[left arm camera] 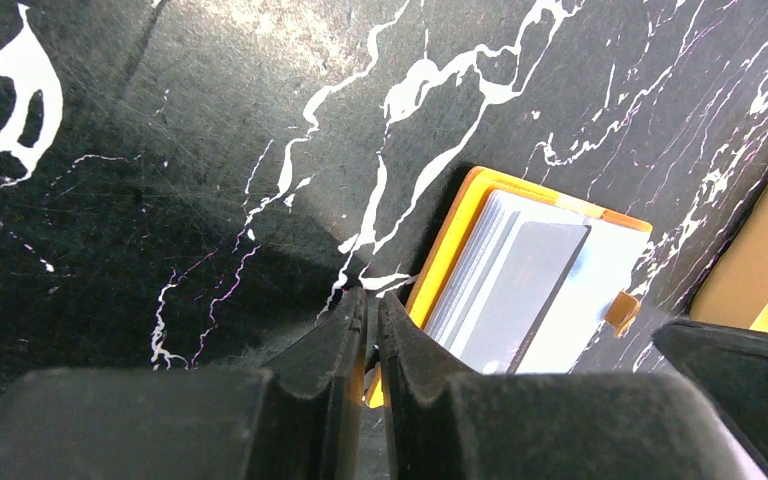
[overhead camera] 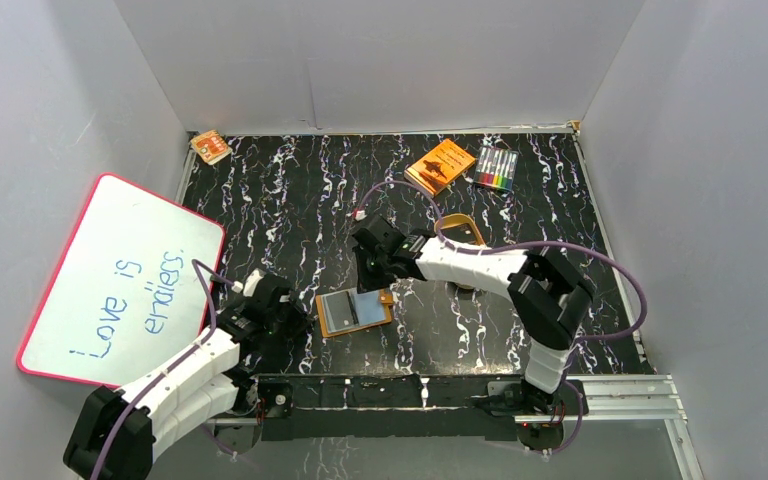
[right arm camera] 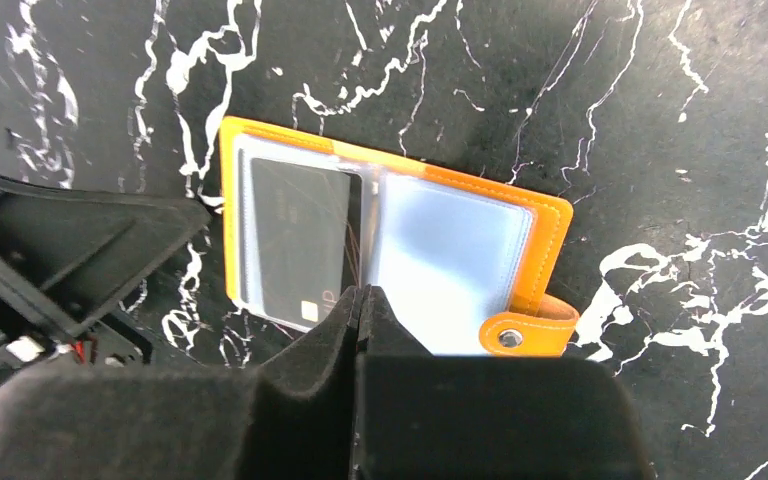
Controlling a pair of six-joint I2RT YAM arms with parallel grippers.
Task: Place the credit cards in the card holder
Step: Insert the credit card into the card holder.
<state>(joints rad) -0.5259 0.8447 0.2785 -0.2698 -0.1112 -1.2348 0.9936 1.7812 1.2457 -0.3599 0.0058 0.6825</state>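
The card holder [overhead camera: 355, 312] lies open and flat on the black marble table, an orange wallet with clear inner pockets and a snap tab [right arm camera: 520, 335]. A dark grey credit card [right arm camera: 295, 245] sits in its left pocket; it also shows in the left wrist view [left arm camera: 520, 290]. The right pocket [right arm camera: 450, 260] looks pale blue; I cannot tell whether a card is inside it. My left gripper [overhead camera: 295, 322] is shut, its tips [left arm camera: 372, 297] at the wallet's left edge [left arm camera: 440, 260]. My right gripper [overhead camera: 368, 275] is shut and empty, its tips [right arm camera: 363, 292] over the wallet's centre fold.
A whiteboard [overhead camera: 120, 280] with writing leans at the left. An orange book [overhead camera: 440, 165] and a pack of markers [overhead camera: 497, 168] lie at the back right. A small orange box [overhead camera: 210, 146] sits in the back left corner. A gold tray [overhead camera: 465, 232] lies behind the right arm.
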